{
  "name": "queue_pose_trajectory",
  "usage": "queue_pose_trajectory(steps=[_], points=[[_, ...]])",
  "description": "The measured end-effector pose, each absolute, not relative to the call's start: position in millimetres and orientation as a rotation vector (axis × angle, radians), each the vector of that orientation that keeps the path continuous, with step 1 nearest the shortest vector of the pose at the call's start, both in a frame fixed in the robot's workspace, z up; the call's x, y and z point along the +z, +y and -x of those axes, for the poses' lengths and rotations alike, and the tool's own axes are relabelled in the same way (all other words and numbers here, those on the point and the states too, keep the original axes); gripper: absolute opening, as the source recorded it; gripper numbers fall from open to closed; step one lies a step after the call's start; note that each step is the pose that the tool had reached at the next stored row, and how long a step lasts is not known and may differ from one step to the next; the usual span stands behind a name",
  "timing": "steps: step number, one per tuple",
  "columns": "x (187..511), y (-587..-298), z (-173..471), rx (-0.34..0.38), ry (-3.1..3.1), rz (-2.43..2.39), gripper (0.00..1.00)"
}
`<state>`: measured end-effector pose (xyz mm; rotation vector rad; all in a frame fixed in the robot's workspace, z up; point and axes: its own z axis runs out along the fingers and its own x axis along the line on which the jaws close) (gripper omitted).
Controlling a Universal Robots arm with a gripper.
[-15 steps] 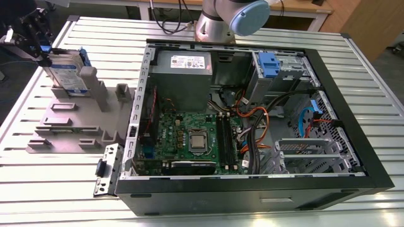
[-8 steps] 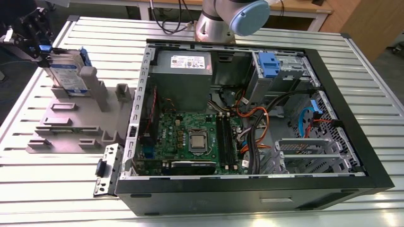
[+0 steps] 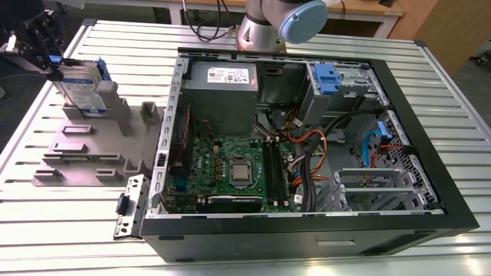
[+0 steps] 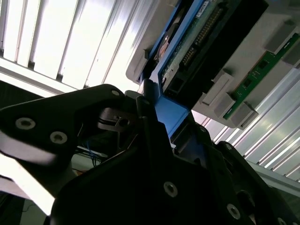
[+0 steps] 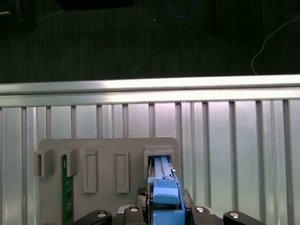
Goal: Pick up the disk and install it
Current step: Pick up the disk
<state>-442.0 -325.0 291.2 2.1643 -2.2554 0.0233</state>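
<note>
Table (image 3: 452, 98) of slatted aluminium. An open computer case (image 3: 429, 172) lies on its side across the middle.

- Grey fixture plate (image 3: 84, 152) sits along the table edge at the exterior view's left, clear of the case. Judged a staging rack: its raised pockets hold parts on edge so that a top edge is free to grasp.
- The disk (image 3: 80, 92) stands upright in a pocket at the plate's far end, near the table's far corner on that side. Label face is outward, blue carrier around it. Its lower edge looks seated between the grey posts; I cannot tell whether it is lifted at all.
- Gripper (image 3: 48, 57) is at the disk's upper end, reaching in from beyond the table edge.
- In the second wrist view the black fingers (image 4: 150, 126) lie on either side of the carrier's blue end piece, closed against it. Gripping the plastic frame keeps the pads off the drive body and connector, by my reading.
- In the first wrist view the carrier runs straight from between the fingers into the pocket (image 5: 159, 152), so the tool is lined up with the slot's axis.
- A green memory stick (image 5: 64, 187) stands in another pocket, well apart from the disk.
- Inside the case, a small blue bracket (image 3: 326, 77) sits in the bay by the far wall.
</note>
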Motion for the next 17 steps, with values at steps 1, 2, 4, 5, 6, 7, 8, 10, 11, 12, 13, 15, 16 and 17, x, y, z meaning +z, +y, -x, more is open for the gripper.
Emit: queue_pose_trajectory(steps=[1, 2, 4, 5, 6, 7, 8, 10, 11, 12, 13, 15, 16, 17], points=[[291.1, -325.0, 442.0, 0.023, -2.255, -2.164, 0.36], [291.2, -325.0, 442.0, 0.023, -2.255, -2.164, 0.36], [291.2, -325.0, 442.0, 0.023, -2.255, -2.165, 0.36], [291.1, -325.0, 442.0, 0.023, -2.255, -2.165, 0.36], [291.2, -325.0, 442.0, 0.023, -2.255, -2.165, 0.36], [291.2, -325.0, 442.0, 0.023, -2.255, -2.165, 0.36], [291.2, -325.0, 442.0, 0.023, -2.255, -2.165, 0.36], [291.2, -325.0, 442.0, 0.023, -2.255, -2.165, 0.36], [291.4, -325.0, 442.0, 0.023, -2.255, -2.165, 0.36], [292.0, -325.0, 442.1, 0.023, -2.255, -2.165, 0.36], [292.5, -325.0, 442.0, 0.023, -2.255, -2.165, 0.36], [293.9, -324.9, 442.0, 0.023, -2.255, -2.165, 0.36], [294.9, -325.0, 442.0, 0.023, -2.255, -2.165, 0.36], [295.7, -325.0, 442.0, 0.023, -2.255, -2.165, 0.36]])
